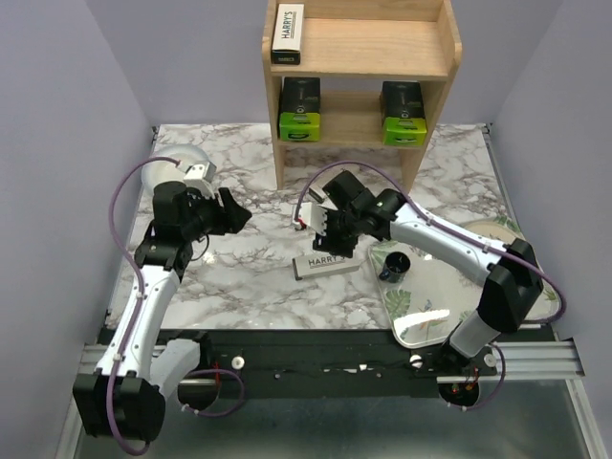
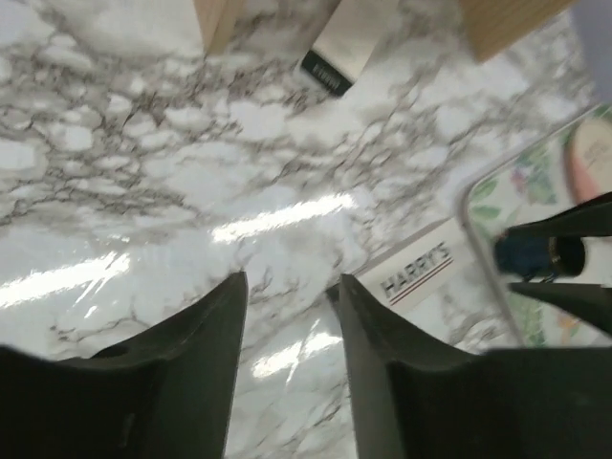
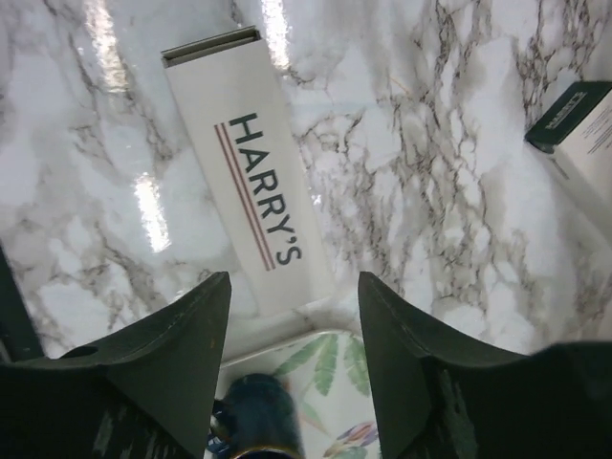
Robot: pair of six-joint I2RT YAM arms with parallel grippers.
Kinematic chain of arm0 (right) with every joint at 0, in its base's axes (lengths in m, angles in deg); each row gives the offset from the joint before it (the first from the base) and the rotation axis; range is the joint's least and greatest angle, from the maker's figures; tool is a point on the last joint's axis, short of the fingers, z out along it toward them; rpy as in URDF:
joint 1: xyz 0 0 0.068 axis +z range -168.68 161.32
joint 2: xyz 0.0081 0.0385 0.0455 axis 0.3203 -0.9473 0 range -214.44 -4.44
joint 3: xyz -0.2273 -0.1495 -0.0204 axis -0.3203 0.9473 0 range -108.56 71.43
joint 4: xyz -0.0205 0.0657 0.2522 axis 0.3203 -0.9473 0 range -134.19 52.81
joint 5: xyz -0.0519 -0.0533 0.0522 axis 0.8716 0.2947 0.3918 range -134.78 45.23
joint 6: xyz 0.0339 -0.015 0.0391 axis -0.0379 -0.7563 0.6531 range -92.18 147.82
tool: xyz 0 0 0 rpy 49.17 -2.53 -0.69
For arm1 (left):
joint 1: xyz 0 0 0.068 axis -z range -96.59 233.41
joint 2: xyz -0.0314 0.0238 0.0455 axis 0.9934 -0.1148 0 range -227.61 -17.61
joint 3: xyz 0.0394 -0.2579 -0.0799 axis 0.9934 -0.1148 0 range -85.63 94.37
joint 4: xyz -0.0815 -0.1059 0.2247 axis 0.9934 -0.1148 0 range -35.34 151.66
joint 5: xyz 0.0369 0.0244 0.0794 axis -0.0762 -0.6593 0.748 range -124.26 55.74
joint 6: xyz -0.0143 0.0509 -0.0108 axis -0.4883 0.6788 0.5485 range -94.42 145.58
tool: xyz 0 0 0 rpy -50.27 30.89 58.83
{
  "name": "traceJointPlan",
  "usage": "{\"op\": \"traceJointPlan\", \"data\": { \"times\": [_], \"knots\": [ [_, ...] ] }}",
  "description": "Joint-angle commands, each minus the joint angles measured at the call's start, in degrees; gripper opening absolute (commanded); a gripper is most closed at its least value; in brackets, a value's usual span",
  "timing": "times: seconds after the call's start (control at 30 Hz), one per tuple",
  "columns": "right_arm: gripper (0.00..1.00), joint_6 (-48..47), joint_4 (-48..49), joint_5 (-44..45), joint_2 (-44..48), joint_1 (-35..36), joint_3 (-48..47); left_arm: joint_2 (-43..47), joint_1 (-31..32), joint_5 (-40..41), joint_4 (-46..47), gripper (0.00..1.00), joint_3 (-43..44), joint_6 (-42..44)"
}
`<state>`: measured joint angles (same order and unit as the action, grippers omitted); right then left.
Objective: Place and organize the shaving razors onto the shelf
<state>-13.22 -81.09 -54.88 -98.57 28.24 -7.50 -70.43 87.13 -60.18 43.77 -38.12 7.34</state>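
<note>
The wooden shelf (image 1: 359, 57) stands at the back. One white HARRY'S box (image 1: 287, 32) lies on its top tier, and two black razor packs with green ends (image 1: 299, 110) (image 1: 404, 113) stand on the lower tier. Another HARRY'S box (image 1: 325, 263) (image 3: 253, 182) (image 2: 416, 273) lies flat on the marble. My right gripper (image 1: 322, 234) (image 3: 295, 277) hovers open just over its near end, empty. A third box (image 3: 574, 143) (image 2: 335, 57) lies near the shelf's foot, mostly hidden in the top view. My left gripper (image 1: 234, 215) (image 2: 292, 279) is open over bare marble, left of the boxes.
A leaf-patterned tray (image 1: 478, 287) (image 3: 325, 363) sits at the right front with a black cup (image 1: 394, 268) (image 3: 251, 411) at its left corner, right beside the flat box. The shelf's legs (image 2: 218, 19) stand on the marble behind the boxes.
</note>
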Motion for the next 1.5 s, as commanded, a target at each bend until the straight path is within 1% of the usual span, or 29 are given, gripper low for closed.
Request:
{"op": "traceJointPlan", "data": {
  "times": [0.0, 0.03, 0.07, 0.13, 0.27, 0.4, 0.5, 0.57, 0.67, 0.77, 0.9, 0.93, 1.17, 1.3, 1.37, 1.47],
  "knots": [
    [0.19, 14.4, -2.3, -5.7, 3.8, -0.2, 5.4, -6.2, 3.6, 2.7, 0.6, 0.15, -2.3, -4.9],
    [0.02, 17.7, -1.7, -6.0, 4.4, -0.2, 6.6, -7.1, 4.4, 2.7, 2.0, 0.03, -2.9, -6.1],
    [0.01, 19.1, -1.1, -6.1, 4.7, -0.2, 7.8, -9.0, 5.2, 3.1, 4.1, 0.00, -3.2, -6.5],
    [0.01, 20.7, -1.0, -6.6, 4.7, -0.1, 10.6, -11.2, 6.9, 2.9, 5.8, 0.00, -3.9, -7.4],
    [0.01, 20.0, -1.3, -5.5, 3.0, -0.2, 13.1, -19.6, 8.1, 2.1, 9.4, 0.00, -3.7, -11.7],
    [0.01, 20.1, -0.1, -3.8, 0.4, -0.2, 13.4, -27.1, 11.6, 3.3, 10.5, 0.00, -0.9, -11.6],
    [0.01, 21.3, 2.3, -0.5, -1.5, -0.2, 13.7, -32.4, 14.1, 3.0, 12.3, 0.00, 0.8, -14.2],
    [0.00, 20.9, 3.5, 1.9, -2.5, -0.2, 13.3, -36.2, 16.3, 2.6, 13.1, 0.00, 2.5, -14.3],
    [0.01, 20.3, 0.8, 4.4, -7.5, -0.2, 10.0, -41.3, 18.6, 2.5, 13.9, 0.00, 5.0, -14.9],
    [0.01, 20.3, 0.8, 5.4, -10.1, -0.3, 8.2, -44.5, 19.6, 3.0, 14.5, 0.00, 6.5, -15.4],
    [0.00, 20.3, 2.2, 6.6, -11.6, -0.5, 6.3, -45.3, 22.2, 1.8, 14.6, 0.00, 5.3, -16.5],
    [0.01, 20.2, 2.2, 6.7, -12.1, -0.6, 5.6, -45.0, 22.5, 1.7, 14.8, 0.00, 3.8, -17.0],
    [0.00, 20.5, 3.6, 6.2, -16.5, -1.5, -2.0, -39.6, 25.4, 1.2, 17.6, 0.00, -2.9, -19.6],
    [0.01, 23.0, 2.3, 2.4, -21.4, -1.6, -9.8, -37.6, 26.6, 0.3, 20.7, 0.00, -4.6, -20.2],
    [0.00, 24.4, 2.3, 1.4, -21.9, -1.5, -11.3, -35.8, 26.8, 0.0, 21.8, 0.00, -5.6, -20.3],
    [0.01, 24.3, 1.9, 3.0, -20.6, -1.3, -11.7, -32.2, 26.7, 1.7, 19.6, 0.00, -5.8, -19.3]
  ]
}}
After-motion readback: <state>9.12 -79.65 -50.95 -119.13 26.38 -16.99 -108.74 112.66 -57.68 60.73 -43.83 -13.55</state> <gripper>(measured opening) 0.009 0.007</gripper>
